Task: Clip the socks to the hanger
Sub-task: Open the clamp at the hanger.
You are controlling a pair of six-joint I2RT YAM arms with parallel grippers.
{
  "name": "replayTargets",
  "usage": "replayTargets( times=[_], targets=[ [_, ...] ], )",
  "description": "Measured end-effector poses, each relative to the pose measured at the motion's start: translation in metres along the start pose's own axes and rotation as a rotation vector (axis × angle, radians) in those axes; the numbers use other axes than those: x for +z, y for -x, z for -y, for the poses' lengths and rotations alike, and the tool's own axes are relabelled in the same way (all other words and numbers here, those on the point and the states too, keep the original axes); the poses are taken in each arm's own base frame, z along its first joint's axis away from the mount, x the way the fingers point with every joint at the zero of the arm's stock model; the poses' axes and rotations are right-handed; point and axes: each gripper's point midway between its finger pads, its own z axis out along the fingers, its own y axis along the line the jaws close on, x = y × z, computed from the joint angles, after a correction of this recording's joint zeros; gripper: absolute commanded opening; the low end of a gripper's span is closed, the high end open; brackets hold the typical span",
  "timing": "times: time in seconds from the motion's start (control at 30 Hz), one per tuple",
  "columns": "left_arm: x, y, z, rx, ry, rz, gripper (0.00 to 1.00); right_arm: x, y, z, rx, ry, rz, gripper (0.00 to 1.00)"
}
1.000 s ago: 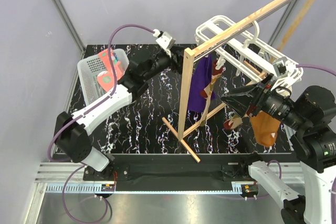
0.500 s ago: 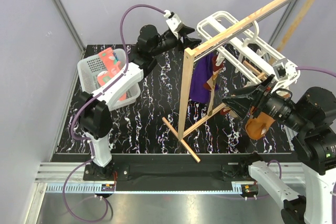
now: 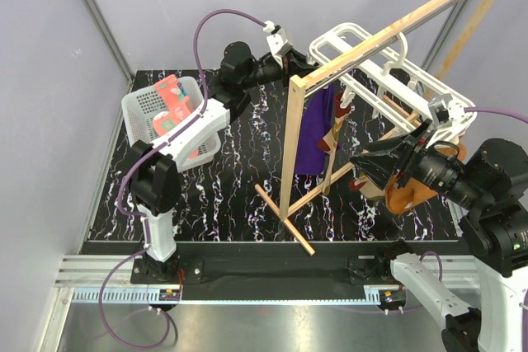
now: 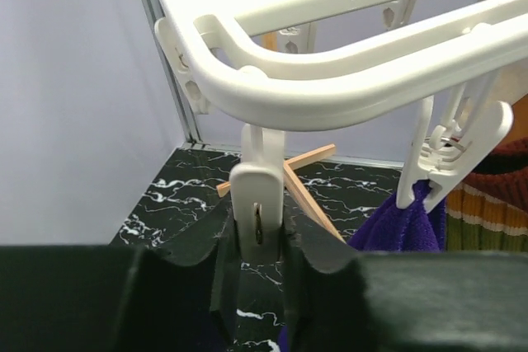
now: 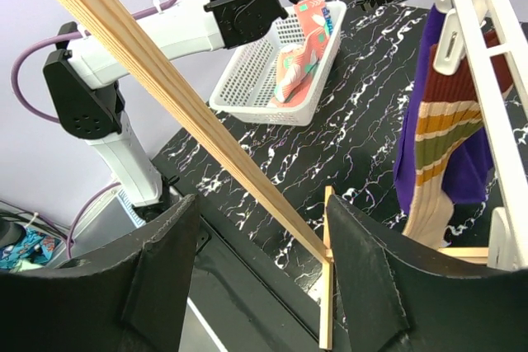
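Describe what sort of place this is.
Probably a robot lab cell: plain grey walls enclose a black marbled table, two arms are bolted to a metal rail, and a white hanger hangs from a wooden stand.

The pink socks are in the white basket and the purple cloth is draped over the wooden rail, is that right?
No. The purple cloth hangs from a clip on the white hanger, not over the wooden rail; the left wrist view shows it. The pink socks are in the white basket.
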Motion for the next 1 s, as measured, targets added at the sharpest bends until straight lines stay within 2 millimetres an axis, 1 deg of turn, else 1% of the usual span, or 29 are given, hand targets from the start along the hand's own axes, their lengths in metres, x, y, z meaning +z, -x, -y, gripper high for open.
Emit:
replayTargets(
  times=[0.03,0.07,0.17,0.27,0.43,0.53,0.63,0.7,0.77,0.87,1.0],
  targets=[
    [0.000,0.000,0.001,-0.002,-0.005,0.001,0.16,0.000,0.000,0.000,0.001,0.000,0.000,0.68],
    [0.000,-0.001,0.002,-0.004,-0.008,0.001,0.09,0.000,0.000,0.000,0.003,0.000,0.000,0.68],
    [0.000,0.000,0.004,-0.009,-0.020,0.001,0.00,0.000,0.000,-0.001,0.011,0.002,0.000,0.67],
    [-0.004,0.000,0.008,-0.016,-0.022,-0.004,0.00,0.000,0.000,-0.003,0.022,0.011,-0.003,0.67],
    [-0.022,0.002,0.026,-0.054,-0.007,-0.030,0.00,0.004,0.001,-0.010,0.058,0.054,-0.011,0.67],
    [-0.035,0.011,0.042,-0.073,0.019,-0.048,0.00,0.008,0.006,-0.016,0.091,0.092,-0.009,0.70],
    [-0.044,0.026,0.069,-0.075,0.029,-0.052,0.00,0.015,0.014,-0.022,0.125,0.138,-0.002,0.71],
    [-0.046,0.035,0.091,-0.083,0.020,-0.055,0.00,0.022,0.018,-0.024,0.150,0.164,0.000,0.71],
    [-0.044,0.043,0.107,-0.090,0.011,-0.057,0.00,0.033,0.021,-0.020,0.187,0.169,-0.002,0.70],
    [-0.042,0.043,0.126,-0.109,0.006,-0.080,0.00,0.050,0.020,-0.009,0.246,0.159,-0.016,0.68],
    [-0.039,0.027,0.139,-0.140,0.014,-0.141,0.00,0.070,0.018,0.009,0.311,0.109,-0.035,0.67]
  ],
)
